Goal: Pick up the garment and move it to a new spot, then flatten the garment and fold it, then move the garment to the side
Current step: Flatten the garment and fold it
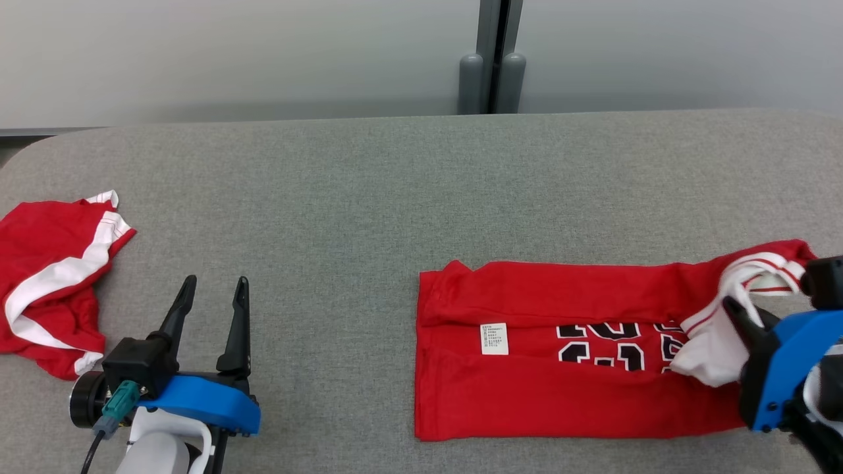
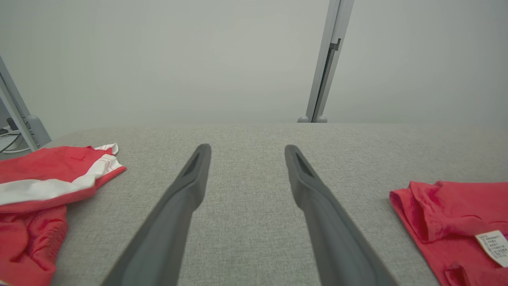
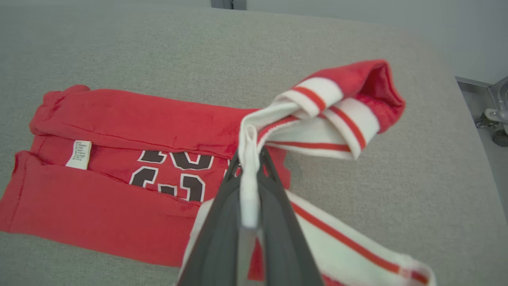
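The garment (image 1: 553,368) is a red jersey with black numbers and a white care label, lying as a long folded strip on the grey table, right of centre. Its white-and-red trimmed end (image 3: 333,115) is lifted and bunched at the right. My right gripper (image 3: 249,163) is shut on that white trim, seen also as the right gripper (image 1: 741,316) at the frame's right edge. My left gripper (image 1: 212,284) hovers open over bare table at the lower left, nothing between its fingers (image 2: 190,186). The jersey's near corner (image 2: 448,214) lies to its right.
A second red garment with white stripes (image 1: 53,276) lies crumpled at the table's left edge, also seen as that red heap (image 2: 43,186) left of my left fingers. A grey post (image 1: 492,66) stands behind the table's far edge. The table's right edge (image 3: 468,119) drops to floor.
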Tool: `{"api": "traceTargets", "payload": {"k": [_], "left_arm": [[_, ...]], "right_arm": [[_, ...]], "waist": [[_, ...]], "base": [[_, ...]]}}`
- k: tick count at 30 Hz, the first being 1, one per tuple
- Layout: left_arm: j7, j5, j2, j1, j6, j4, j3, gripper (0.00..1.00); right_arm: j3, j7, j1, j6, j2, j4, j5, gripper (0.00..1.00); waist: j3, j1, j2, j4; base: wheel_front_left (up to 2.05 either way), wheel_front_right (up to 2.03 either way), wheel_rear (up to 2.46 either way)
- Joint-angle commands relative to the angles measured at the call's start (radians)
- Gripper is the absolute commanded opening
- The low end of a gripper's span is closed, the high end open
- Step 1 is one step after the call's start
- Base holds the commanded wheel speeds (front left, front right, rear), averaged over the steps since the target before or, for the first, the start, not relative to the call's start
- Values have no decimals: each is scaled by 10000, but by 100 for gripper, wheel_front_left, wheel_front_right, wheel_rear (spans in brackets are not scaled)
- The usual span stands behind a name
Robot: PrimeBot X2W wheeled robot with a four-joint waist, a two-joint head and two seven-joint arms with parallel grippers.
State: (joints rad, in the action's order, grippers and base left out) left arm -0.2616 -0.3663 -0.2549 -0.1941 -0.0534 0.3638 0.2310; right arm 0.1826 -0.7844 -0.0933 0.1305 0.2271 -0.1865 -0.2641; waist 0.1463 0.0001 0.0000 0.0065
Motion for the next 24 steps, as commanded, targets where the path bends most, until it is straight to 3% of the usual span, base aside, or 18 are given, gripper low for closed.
{"api": "traceTargets", "payload": {"k": [1,6,13,22,24], "left_arm": [[-47,57,-12,5,-30,-14,-79,100],[-47,126,28,-133,-26,-99,-108,100],[-47,190,123,-478,-159,26,-8,100],[-47,303,312,-825,-315,233,226,100],[-47,338,375,-854,-328,261,252,100]], "right_arm": [[-515,-194,69,4,-116,-536,-61,0],[-2451,-603,-732,5,-232,-1034,-200,0],[-4956,-309,-2523,5,-719,821,-661,0],[-5805,480,-3777,5,-1474,3869,-715,0],[-5782,716,-3949,5,-1542,4413,-657,12]], "waist": [[13,-1,0,-14],[141,-1,0,-65],[378,-1,0,83],[556,-1,0,616],[602,-1,0,732]], "base": [[0,0,0],[0,0,0],[0,0,0],[0,0,0],[0,0,0]]}}
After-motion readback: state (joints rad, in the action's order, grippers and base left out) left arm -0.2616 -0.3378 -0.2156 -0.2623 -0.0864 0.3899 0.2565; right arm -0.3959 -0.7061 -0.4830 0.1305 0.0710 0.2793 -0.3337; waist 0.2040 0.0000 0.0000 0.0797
